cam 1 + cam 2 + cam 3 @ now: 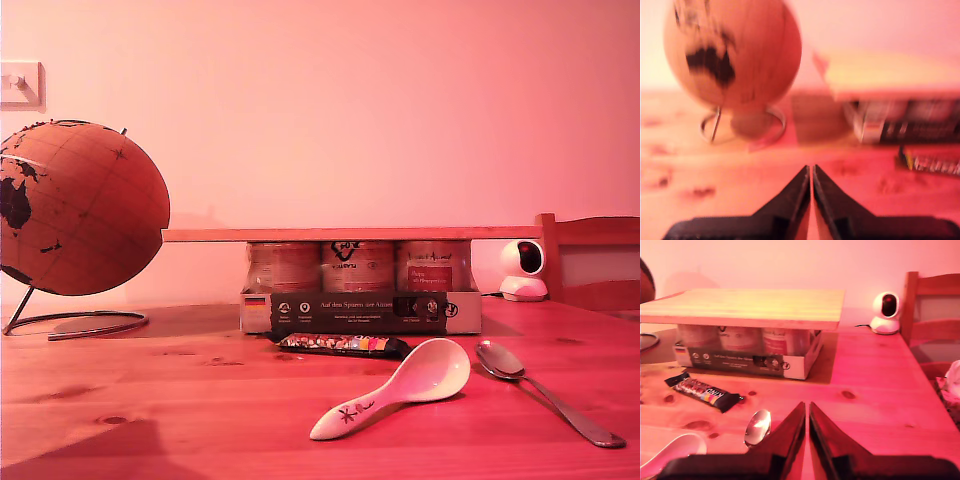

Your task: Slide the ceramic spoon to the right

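So the glossy white ceramic soup spoon with little dark painted marks on its handle (400, 388) is lying on the knotty wooden table (150, 400), lower middle of the exterior view, bowl toward the back, handle angled to the lower left of that frame. Just beside it toward the exterior view's right is a thin shiny metal spoon (545, 390), close but apart. If the slide goes that way, I reckon that one's in the path.

Neither arm shows in the exterior view. My first gripper (812, 172) has its black tips pressed together with nothing in them, looking at the round cork-brown globe on a wire stand (735, 55), blurry, no spoons there. My second gripper (807, 407) is pinched together too and empty. I'd guess closed tips suit a push better than a grab.

The second wrist view catches the metal spoon's bowl (758, 426) and just the white spoon's bowl edge (670, 450) in the lower left of its frame, so that arm looks better placed for the job. It also shows the pale wooden board (750, 305) from above, resting on a cardboard tray of jars (745, 352), which the exterior view sees edge-on, plus a dark snack bar wrapper (705, 392) and a small white round camera (886, 312)
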Controlling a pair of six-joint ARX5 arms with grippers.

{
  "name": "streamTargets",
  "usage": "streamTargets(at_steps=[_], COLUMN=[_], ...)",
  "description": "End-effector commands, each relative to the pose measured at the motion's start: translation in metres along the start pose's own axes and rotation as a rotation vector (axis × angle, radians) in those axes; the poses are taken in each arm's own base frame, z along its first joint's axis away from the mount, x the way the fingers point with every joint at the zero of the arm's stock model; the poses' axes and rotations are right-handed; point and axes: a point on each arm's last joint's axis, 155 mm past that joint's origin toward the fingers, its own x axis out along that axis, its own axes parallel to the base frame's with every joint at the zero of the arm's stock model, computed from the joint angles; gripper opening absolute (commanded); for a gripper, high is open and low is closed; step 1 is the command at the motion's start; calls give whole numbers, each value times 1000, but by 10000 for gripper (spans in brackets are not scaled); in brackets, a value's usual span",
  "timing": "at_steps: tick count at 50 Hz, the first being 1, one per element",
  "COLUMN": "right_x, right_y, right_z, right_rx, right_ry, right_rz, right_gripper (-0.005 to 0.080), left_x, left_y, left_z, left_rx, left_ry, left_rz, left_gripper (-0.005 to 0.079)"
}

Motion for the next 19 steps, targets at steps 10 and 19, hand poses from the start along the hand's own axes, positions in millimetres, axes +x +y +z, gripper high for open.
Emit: streamTargets(at_steps=[10, 19], right_x=[2, 2], right_y=[1, 1], right_z=[-19, -19], right_rx=[5, 5], right_ry=[50, 50], right_rz=[4, 4], right_gripper=[-12, -12], left_x=[-1, -1], left_y=[0, 0], left_z=[-1, 2], left_rx=[-9, -14], left_ry=[-13, -22], left_rz=[-1, -3], left_gripper=[-23, -23])
